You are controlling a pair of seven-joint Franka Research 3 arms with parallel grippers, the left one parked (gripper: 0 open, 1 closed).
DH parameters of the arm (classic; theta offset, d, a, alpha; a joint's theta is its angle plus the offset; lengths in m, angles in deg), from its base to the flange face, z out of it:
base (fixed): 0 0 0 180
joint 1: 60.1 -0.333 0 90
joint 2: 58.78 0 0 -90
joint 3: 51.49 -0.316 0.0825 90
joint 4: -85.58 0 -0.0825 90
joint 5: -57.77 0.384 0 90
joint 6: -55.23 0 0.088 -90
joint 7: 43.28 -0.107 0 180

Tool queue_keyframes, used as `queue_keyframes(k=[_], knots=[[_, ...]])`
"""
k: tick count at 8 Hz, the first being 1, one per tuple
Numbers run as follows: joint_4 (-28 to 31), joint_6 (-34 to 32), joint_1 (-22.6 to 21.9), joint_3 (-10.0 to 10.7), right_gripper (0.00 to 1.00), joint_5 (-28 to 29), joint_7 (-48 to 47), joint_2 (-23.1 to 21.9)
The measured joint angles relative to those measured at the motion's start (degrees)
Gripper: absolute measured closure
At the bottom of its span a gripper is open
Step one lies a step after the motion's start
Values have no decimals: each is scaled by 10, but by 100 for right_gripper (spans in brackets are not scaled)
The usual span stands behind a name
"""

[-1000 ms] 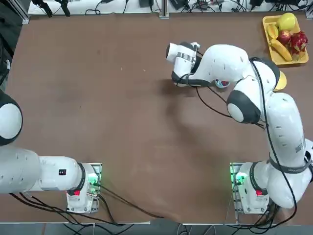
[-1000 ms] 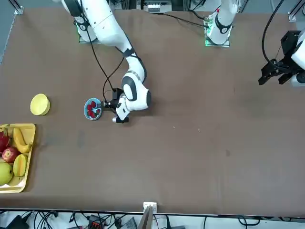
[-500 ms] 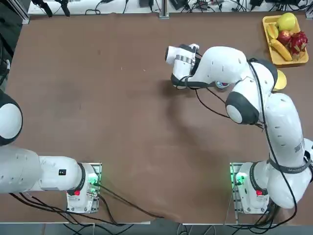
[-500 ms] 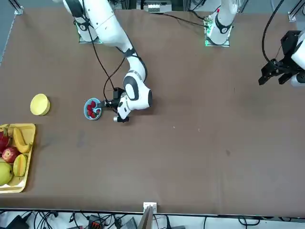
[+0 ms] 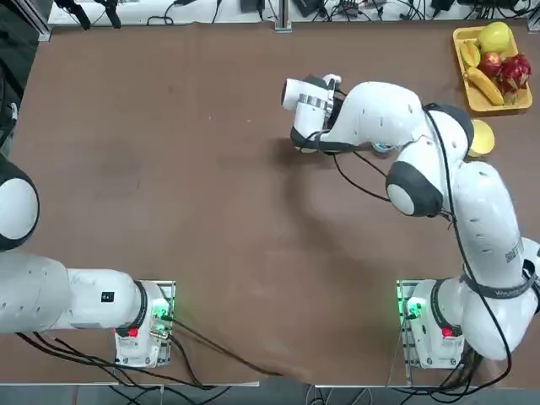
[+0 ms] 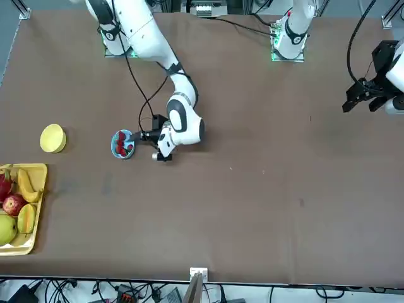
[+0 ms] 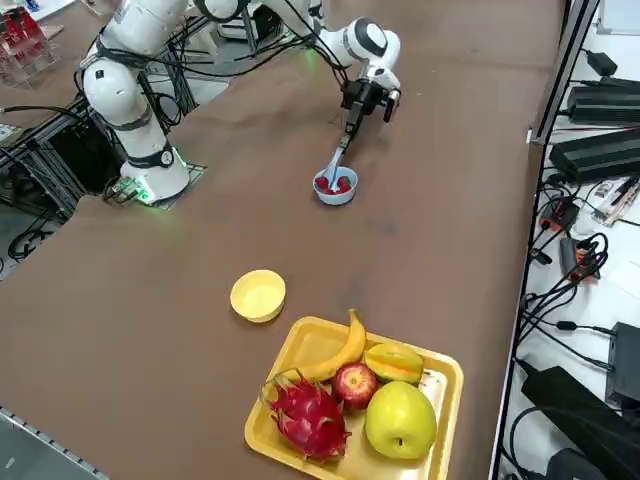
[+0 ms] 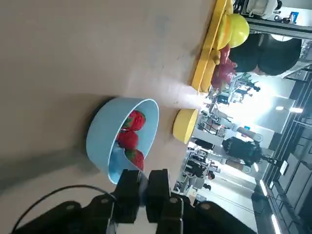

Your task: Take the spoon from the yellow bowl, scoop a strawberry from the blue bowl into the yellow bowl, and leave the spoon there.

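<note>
My right gripper (image 7: 351, 120) hangs just beyond the blue bowl (image 7: 336, 188) and is shut on the handle of the pale spoon (image 7: 335, 163). The spoon slants down from the fingers, its tip inside the bowl among red strawberries (image 7: 338, 184). In the wrist view the two fingers (image 8: 128, 187) press together right by the blue bowl's rim (image 8: 100, 131), with three strawberries (image 8: 128, 140) showing inside. The yellow bowl (image 7: 258, 295) stands empty, well apart from the blue bowl, towards the fruit tray. My arm hides most of the blue bowl in the top view.
A rectangular yellow tray (image 7: 432, 375) with a banana, apple, dragon fruit and other fruit sits at the table's corner past the yellow bowl (image 5: 481, 137). The gripper's black cable (image 6: 140, 95) loops over the table beside the arm. Bare brown tabletop (image 5: 169, 169) lies to the left.
My right wrist and forearm have swung slightly away from the blue bowl while the spoon's tip stays in the bowl. The bowls have not moved.
</note>
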Motion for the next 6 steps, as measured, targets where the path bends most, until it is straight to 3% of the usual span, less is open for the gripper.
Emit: queue_keyframes(k=[6], knots=[[-4,-8,-4,2,89,-17,-29,25]])
